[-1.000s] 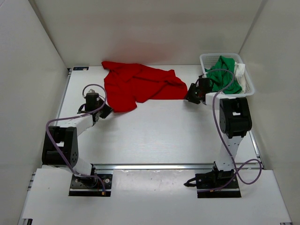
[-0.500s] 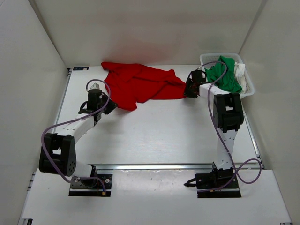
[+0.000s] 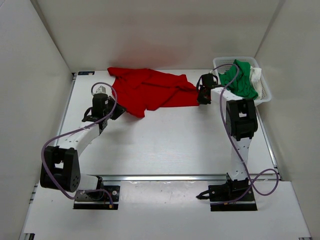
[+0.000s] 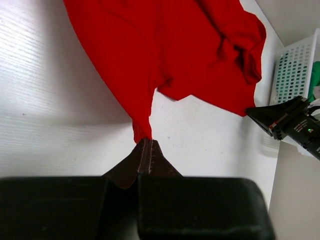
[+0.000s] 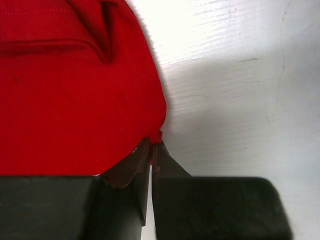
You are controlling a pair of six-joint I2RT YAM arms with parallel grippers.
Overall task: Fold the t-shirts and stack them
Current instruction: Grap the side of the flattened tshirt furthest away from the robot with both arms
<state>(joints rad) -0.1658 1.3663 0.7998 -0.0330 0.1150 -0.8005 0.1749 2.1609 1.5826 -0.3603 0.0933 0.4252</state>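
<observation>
The red t-shirt (image 3: pixel 150 90) lies crumpled across the back of the table. My left gripper (image 3: pixel 120 111) is shut on its near-left corner, and in the left wrist view (image 4: pixel 145 142) a pulled strip of the red t-shirt (image 4: pixel 165 45) runs into the jaws. My right gripper (image 3: pixel 200 96) is shut on the shirt's right edge; in the right wrist view (image 5: pixel 154 146) a pinch of the red t-shirt (image 5: pixel 70 100) sits between the tips. The green t-shirt (image 3: pixel 239 80) and the white t-shirt (image 3: pixel 256 76) are piled in the basket.
A white mesh basket (image 3: pixel 265 96) stands at the back right, just right of my right gripper; it also shows in the left wrist view (image 4: pixel 290 65). White walls close in the table (image 3: pixel 170 140) on three sides.
My right gripper stayed at the shirt's right edge and shut on it. The left arm shifted back a little, still holding its corner.
</observation>
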